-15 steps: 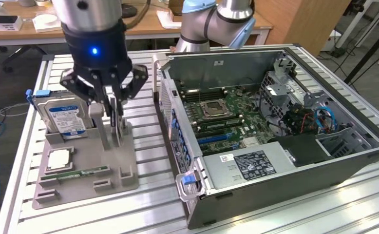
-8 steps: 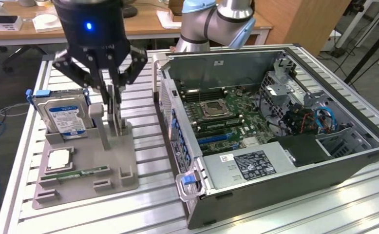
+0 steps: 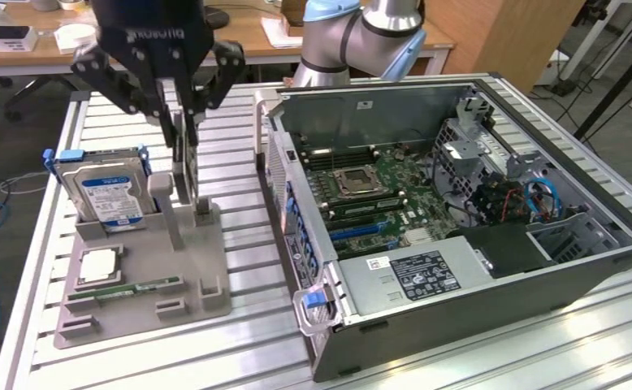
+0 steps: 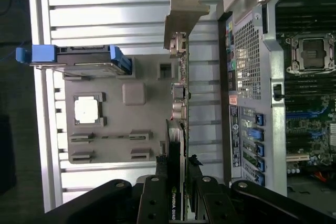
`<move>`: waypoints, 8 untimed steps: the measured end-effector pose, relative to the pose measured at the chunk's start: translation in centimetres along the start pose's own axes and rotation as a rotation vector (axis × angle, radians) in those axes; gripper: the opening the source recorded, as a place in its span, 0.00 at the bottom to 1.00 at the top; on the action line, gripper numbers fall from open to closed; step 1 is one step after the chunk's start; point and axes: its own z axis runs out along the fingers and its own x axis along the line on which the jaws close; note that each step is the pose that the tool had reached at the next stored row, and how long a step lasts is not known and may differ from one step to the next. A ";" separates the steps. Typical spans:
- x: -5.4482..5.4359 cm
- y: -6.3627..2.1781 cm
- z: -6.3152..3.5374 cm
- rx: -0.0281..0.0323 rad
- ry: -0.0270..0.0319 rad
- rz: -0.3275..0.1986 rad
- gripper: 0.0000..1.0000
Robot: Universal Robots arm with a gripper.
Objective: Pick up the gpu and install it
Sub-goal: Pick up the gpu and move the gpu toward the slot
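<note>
Clamping my end effector (image 3: pixel 182 136) on the gpu's (image 3: pixel 183 175) top edge, I hold it upright over the grey holder (image 3: pixel 202 272) on the worktop (image 3: pixel 251 353), at the exterior view's left, beside the hard drive (image 3: pixel 105 191). I judge the pickup begun; I cannot tell if the card has cleared its slot. Installing it in the open case (image 3: pixel 435 325), to the right, is not yet done.

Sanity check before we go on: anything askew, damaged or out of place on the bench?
Nothing stands out. The gripper grips the gpu on edge at the grey fixture; the hard drive stands upright in its slot; the open case looks intact.
</note>
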 end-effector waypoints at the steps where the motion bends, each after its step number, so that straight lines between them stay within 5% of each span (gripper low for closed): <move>1: 0.0 0.00 -0.08 -0.0002 -0.0001 0.000 0.26; 8: 0.0 0.00 -0.09 -0.0001 -0.0001 0.000 0.26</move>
